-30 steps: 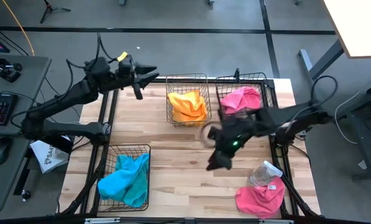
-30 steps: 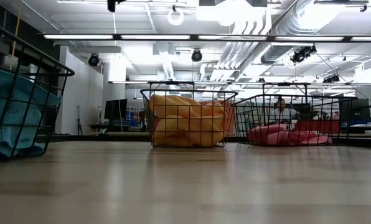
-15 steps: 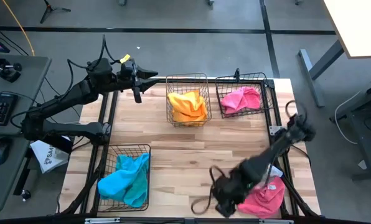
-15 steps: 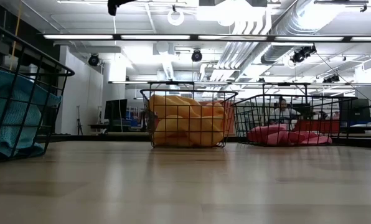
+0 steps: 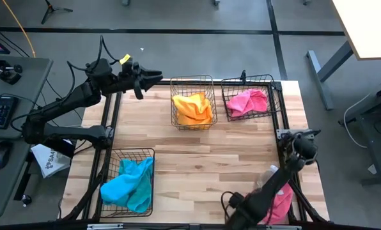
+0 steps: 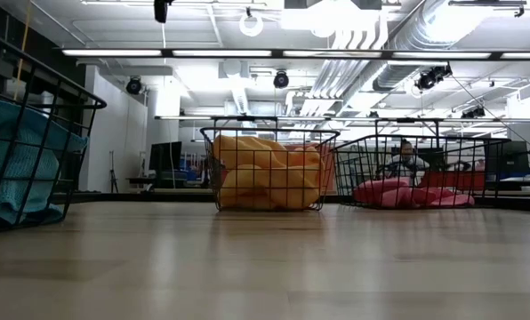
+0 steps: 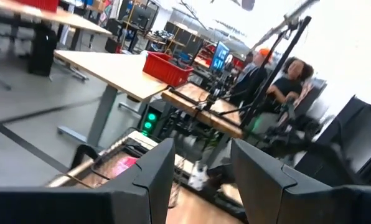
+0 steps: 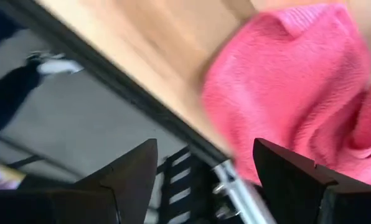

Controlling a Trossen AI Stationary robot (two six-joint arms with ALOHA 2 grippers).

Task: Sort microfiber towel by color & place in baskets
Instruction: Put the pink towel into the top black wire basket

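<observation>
Room: open lab, ceiling lights and ducts overhead; a seated person (image 6: 409, 157) shows far behind the baskets in the low view.
Desk: pale wood desk (image 5: 197, 150) in a black frame; landmark for all positions below is the orange basket (image 5: 192, 102) at the desk's far middle.
Sorted so far: orange towel (image 5: 192, 108) inside that basket; pink towel in basket (image 5: 248, 102) in the pink basket (image 5: 249, 97) just right of it; blue towel (image 5: 128, 185) in the blue basket (image 5: 128, 181), well apart from the landmark toward the near left.
Remaining item: loose pink towel (image 5: 281, 201) on the desk at the near right corner, far from the landmark, with a clear spray bottle (image 5: 267, 177) touching or just beside it.
Right gripper (image 8: 204, 180): fingers spread apart, empty, low at the desk's near edge just beside the loose pink towel; wrist view shows edge and floor between the fingers.
Left gripper (image 5: 151, 79): raised just left of the landmark, fingers apart, holding nothing, waiting.
Risk 1: gripper centred past the desk edge; closing here would likely miss the cloth or pinch only a fringe.
Risk 2: a thin pinch could drop the cloth in transit.
Risk 3: dragging the towel may topple the bottle.
Risk 4: the right arm lies over the cloth, so the overhead view hides part of it.
</observation>
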